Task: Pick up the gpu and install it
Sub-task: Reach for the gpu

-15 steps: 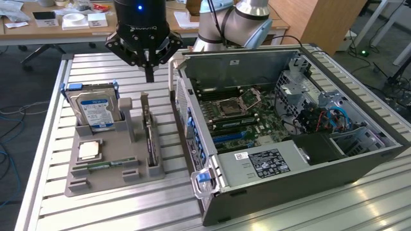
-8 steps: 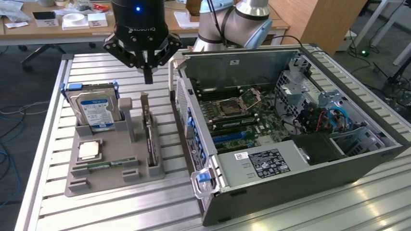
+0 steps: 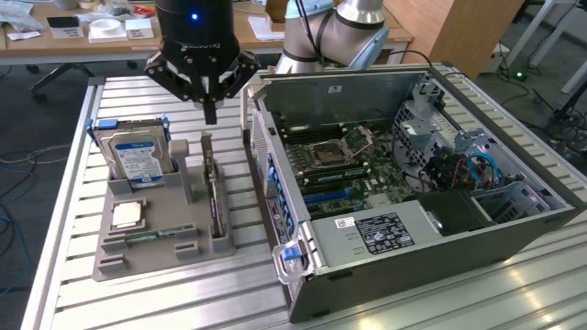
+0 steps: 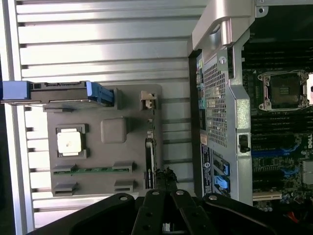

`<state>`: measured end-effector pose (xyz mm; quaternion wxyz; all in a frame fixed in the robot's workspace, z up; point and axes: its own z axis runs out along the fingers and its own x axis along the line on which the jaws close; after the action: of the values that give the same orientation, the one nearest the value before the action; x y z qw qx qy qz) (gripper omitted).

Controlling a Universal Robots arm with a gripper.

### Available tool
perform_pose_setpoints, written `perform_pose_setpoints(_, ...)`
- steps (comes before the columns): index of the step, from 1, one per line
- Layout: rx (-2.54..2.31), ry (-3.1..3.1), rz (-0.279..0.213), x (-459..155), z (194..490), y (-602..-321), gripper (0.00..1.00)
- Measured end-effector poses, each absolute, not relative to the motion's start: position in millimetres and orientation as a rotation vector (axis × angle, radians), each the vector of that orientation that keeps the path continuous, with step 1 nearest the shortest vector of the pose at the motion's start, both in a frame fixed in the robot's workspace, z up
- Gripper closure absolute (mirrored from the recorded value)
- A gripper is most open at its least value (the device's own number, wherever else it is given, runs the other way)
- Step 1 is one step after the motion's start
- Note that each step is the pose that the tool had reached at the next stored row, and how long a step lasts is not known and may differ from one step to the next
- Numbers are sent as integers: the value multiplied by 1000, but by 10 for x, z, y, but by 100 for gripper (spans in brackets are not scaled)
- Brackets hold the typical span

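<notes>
tray (image 3: 156,260): holds hard drive (image 3: 133,159), processor (image 3: 126,214), memory stick (image 3: 147,236), gpu (image 3: 214,189)
gpu: on edge, tray's 3 o'clock slot in exterior view; long axis 12-to-6
gripper (image 3: 210,115): fingers closed together, empty, above gpu

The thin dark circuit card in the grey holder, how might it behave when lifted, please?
The thin dark circuit card is likely stiff, being a flat board. Standing on edge in the grey holder, it could tip once freed. Its thinness suggests lightness.

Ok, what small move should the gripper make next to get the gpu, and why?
Probably open the jaws: the gripper hangs shut above the gpu, which stands on edge in the grey holder, so as it is it could not straddle the card.
</notes>
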<state>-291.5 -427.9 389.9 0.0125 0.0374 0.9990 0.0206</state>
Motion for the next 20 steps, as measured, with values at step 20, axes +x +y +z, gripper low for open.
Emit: perform_pose_setpoints(20, 116, 3114, 63, -3047, 3898, -4317, 89)
